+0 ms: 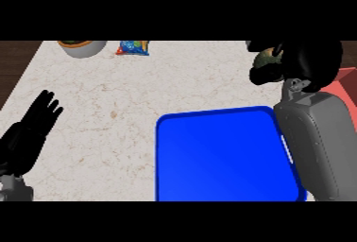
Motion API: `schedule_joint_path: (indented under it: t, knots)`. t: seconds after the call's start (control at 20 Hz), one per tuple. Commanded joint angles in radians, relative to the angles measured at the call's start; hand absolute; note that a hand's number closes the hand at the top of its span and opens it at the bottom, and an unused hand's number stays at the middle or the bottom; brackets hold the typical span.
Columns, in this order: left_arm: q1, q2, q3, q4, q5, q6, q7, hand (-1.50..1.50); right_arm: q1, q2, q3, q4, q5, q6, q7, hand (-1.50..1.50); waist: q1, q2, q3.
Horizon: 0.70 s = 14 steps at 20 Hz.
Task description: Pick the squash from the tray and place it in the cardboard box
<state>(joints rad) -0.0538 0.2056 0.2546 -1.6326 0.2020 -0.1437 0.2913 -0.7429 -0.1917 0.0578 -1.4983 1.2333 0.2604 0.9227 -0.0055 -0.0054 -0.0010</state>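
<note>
The blue tray point(216, 160) lies on the marble counter at the lower middle, with nothing on its visible surface. My right hand point(307, 59) is raised at the upper right, beyond the tray, its fingers curled round a dark green squash point(267, 59) that shows only partly at the hand's left side. Just right of that hand, a reddish-brown corner of the cardboard box point(343, 87) peeks out at the frame's right edge. My left hand point(31, 125) rests open at the left edge, fingers pointing up.
A grey bowl point(82, 47) with something orange and green inside stands at the back left. A colourful snack bag point(132, 47) lies beside it. Dark wood borders the counter on the left.
</note>
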Motion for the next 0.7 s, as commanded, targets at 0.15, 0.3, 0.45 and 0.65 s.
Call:
schedule_joint_path:
  t: [0.15, 0.3, 0.45, 0.65]
  knots:
    - [-0.005, -0.001, 0.004, -0.037, 0.015, 0.011, 0.038, 0.0, -0.016, -0.089, -0.077, -0.123, 0.072, 0.061, 0.091, 1.5, 0.005, 0.003, 0.001]
    - [0.034, -0.015, -0.007, -0.102, 0.008, 0.024, 0.059, 0.0, 0.005, -0.123, -0.14, -0.15, 0.039, 0.079, 0.055, 1.5, 0.007, 0.003, 0.001]
    - [0.052, -0.023, -0.018, -0.044, -0.015, -0.003, -0.009, 0.0, 0.046, -0.187, -0.197, -0.137, 0.007, 0.109, -0.006, 1.5, 0.005, 0.004, 0.001]
    - [-0.049, -0.02, -0.022, -0.033, -0.021, 0.05, 0.067, 0.0, 0.072, -0.225, -0.241, -0.088, -0.02, 0.091, -0.068, 1.5, 0.005, 0.005, 0.001]
